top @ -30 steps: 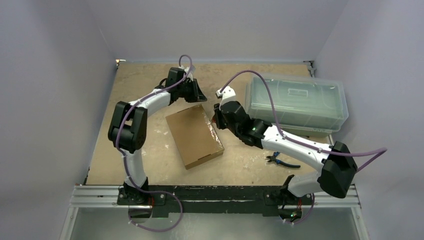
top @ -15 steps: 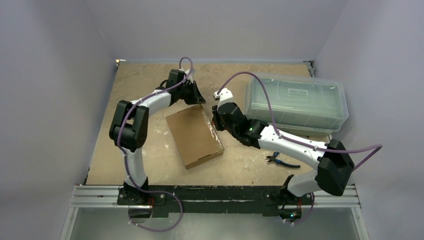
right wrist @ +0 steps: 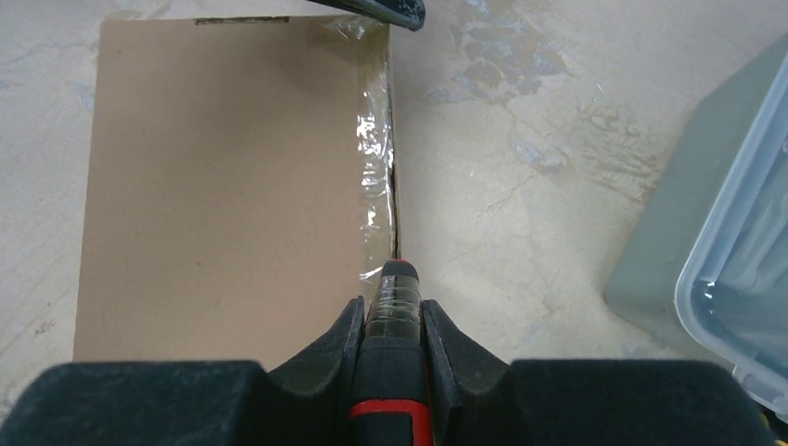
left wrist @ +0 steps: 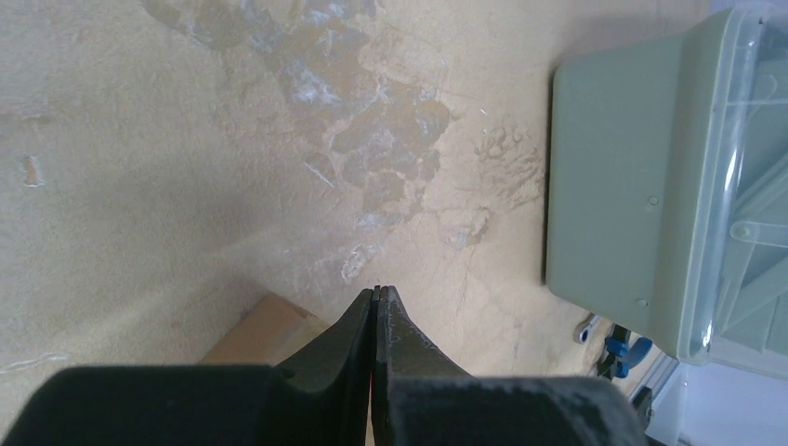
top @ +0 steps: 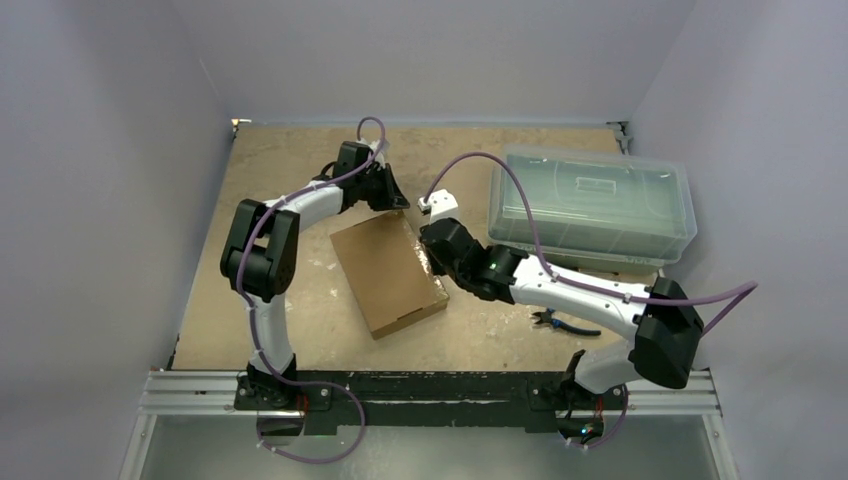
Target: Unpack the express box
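Tabletop (top: 290,170): R claw (right wrist: 392,307), clamping black tool (right wrist: 392,346), has slid to express box (top: 388,272) taped edge; L claw (left wrist: 378,297) closed, empty.

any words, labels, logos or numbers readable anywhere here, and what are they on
No text can be read in any view.
box: plain brown top, no label or print; the clear tape along one edge is blank.
bin: moulded lid shapes only, no readable marking.
tool in the right end effector: red band, no lettering.
pliers: too small to tell.
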You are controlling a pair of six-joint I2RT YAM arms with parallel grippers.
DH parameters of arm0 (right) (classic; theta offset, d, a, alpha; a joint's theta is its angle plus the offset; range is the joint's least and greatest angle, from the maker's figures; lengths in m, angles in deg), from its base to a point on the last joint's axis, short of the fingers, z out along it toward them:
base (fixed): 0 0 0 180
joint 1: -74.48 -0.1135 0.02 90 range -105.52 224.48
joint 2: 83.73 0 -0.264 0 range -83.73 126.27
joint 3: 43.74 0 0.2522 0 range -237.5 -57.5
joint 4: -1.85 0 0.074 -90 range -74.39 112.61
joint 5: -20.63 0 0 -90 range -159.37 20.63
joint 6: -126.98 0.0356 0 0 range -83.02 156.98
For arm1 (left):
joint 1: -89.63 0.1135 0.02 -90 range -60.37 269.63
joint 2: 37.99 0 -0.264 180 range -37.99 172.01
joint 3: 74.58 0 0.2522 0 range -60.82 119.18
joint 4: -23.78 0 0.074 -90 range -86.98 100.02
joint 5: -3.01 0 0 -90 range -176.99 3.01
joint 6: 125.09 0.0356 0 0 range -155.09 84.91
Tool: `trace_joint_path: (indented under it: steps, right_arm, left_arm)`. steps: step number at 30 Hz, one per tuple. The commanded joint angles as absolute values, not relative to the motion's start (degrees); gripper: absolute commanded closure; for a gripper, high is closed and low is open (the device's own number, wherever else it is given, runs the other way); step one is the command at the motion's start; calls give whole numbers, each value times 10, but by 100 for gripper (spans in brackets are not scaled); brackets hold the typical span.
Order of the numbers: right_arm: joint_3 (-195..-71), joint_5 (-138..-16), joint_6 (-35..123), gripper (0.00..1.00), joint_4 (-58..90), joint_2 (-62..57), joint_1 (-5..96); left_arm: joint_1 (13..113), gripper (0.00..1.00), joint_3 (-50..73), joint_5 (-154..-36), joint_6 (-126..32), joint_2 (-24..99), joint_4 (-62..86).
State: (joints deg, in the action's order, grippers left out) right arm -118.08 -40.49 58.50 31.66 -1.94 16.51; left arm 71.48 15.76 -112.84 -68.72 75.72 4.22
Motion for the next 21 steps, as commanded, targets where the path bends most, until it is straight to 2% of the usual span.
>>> trace_joint_path:
  steps: [1,15,17,21]
  right_arm:
    - [-1201,-375,596,100,362,-48,151]
    - [-1151,-358,596,100,423,-112,95]
    - [-1140,-361,683,100,425,-120,93]
    - [-1117,-370,702,100,422,-136,89]
  left_arm:
    - [724,100,155,-1059,-674,779,15]
    - [735,100,150,-1025,-673,793,17]
    - [735,100,150,-1026,-673,794,18]
    - [735,100,149,-1025,-672,795,18]
